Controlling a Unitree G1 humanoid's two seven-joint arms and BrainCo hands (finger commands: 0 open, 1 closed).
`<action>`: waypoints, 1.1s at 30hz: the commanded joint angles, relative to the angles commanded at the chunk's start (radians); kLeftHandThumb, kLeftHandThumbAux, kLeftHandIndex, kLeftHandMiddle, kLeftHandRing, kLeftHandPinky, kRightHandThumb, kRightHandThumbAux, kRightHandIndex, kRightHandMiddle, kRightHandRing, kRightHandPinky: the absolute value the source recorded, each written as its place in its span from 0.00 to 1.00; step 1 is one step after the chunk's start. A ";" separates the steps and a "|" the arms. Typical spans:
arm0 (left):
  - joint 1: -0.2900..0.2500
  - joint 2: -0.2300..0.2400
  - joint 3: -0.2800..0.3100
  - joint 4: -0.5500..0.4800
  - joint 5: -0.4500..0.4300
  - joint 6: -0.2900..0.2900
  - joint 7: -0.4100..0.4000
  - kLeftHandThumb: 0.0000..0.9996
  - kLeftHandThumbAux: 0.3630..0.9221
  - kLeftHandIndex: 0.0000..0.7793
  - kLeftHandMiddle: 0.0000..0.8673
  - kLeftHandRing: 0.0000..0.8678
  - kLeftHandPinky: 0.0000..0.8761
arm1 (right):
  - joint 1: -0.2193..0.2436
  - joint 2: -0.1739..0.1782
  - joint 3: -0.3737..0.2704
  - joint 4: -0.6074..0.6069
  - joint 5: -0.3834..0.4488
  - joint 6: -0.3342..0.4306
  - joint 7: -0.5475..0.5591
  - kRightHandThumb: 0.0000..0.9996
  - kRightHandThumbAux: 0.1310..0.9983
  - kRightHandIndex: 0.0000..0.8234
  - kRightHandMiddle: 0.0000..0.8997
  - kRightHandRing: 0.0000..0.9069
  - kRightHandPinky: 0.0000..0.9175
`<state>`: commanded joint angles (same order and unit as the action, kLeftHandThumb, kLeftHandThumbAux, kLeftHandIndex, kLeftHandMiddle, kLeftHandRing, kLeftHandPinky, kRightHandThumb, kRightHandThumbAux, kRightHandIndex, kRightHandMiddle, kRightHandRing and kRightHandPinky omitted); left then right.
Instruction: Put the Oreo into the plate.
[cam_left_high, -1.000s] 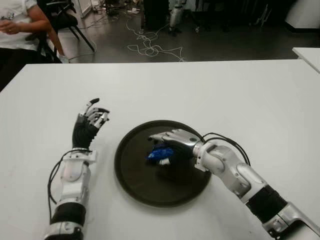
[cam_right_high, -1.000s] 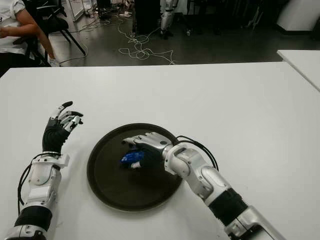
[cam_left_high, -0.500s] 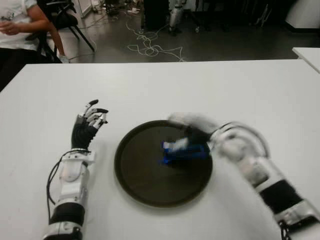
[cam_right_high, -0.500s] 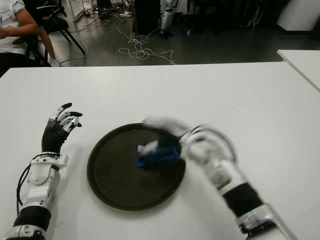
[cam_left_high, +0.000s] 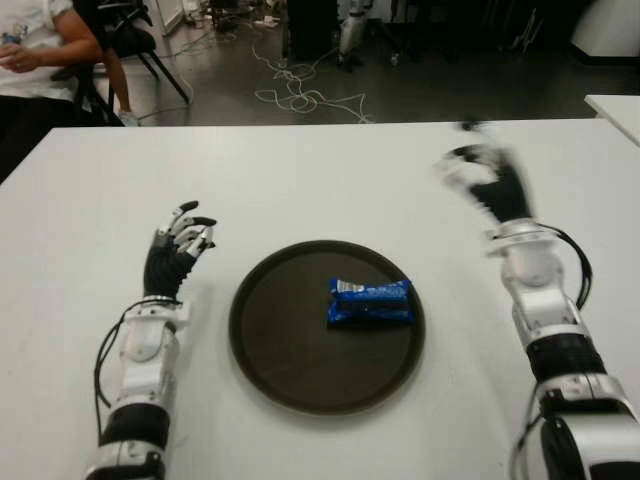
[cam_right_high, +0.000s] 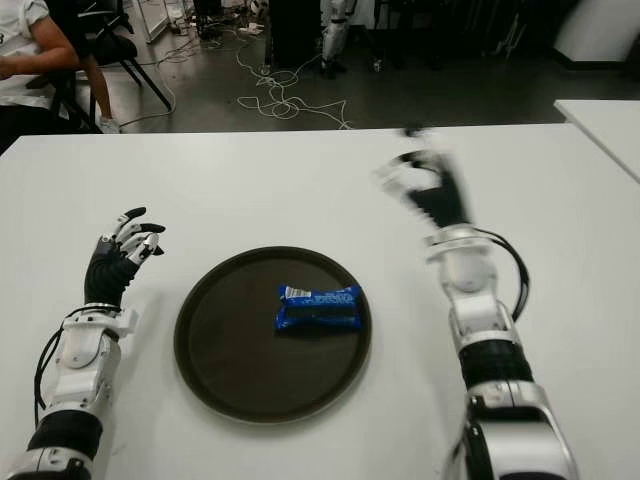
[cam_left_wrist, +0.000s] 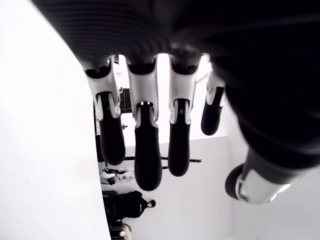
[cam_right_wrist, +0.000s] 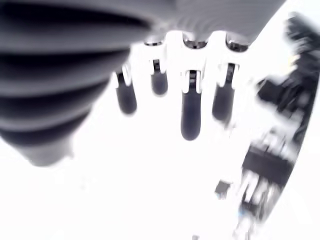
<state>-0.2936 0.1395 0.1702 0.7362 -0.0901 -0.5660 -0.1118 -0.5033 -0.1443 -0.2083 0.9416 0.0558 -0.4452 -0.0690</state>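
Since a second ago the right hand has let go of the Oreo and pulled away from the plate, going from over its middle to a raised spot well right and farther back, while the left hand has barely shifted. At the far left corner of the scene a person (cam_left_high: 40, 50) sits on a chair beyond the white counter (cam_left_high: 300, 170). On the left side of the counter, the left hand (cam_left_high: 178, 245) shows just left of the plate, palm turned sideways toward the plate, its fingers (cam_left_wrist: 145, 150) hanging loosely apart and holding nothing. Right of it, near the middle, lies the round dark plate (cam_left_high: 270, 340), flat on the counter. Inside the plate, toward its right half, the Oreo (cam_left_high: 369, 301) lies flat in its blue wrapper, long side running left to right, touched by neither hand. Farther right and farther back, the right hand (cam_left_high: 490, 180) is lifted above the counter, well apart from the plate, blurred in the eye views; its own wrist view shows the fingers (cam_right_wrist: 191, 112) stretched out and spread, empty. Beyond the counter's far edge, loose cables (cam_left_high: 300, 95) trail over the dark floor (cam_left_high: 450, 90).
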 joint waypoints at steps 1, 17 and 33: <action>-0.002 0.001 0.000 0.005 0.001 -0.001 -0.001 1.00 0.49 0.25 0.47 0.59 0.45 | -0.007 -0.002 -0.003 0.029 0.004 0.007 0.008 0.65 0.68 0.48 0.44 0.50 0.56; -0.064 0.015 -0.003 0.134 0.009 -0.065 -0.044 1.00 0.50 0.27 0.44 0.61 0.46 | -0.084 -0.033 0.021 0.091 0.005 0.192 0.116 0.67 0.69 0.49 0.51 0.56 0.58; -0.128 0.024 0.015 0.181 -0.016 0.004 -0.050 1.00 0.47 0.24 0.54 0.55 0.51 | -0.119 -0.045 0.016 0.225 -0.017 0.179 0.085 0.67 0.69 0.49 0.51 0.55 0.58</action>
<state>-0.4212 0.1630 0.1853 0.9168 -0.1060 -0.5621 -0.1613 -0.6219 -0.1894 -0.1923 1.1669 0.0385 -0.2666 0.0159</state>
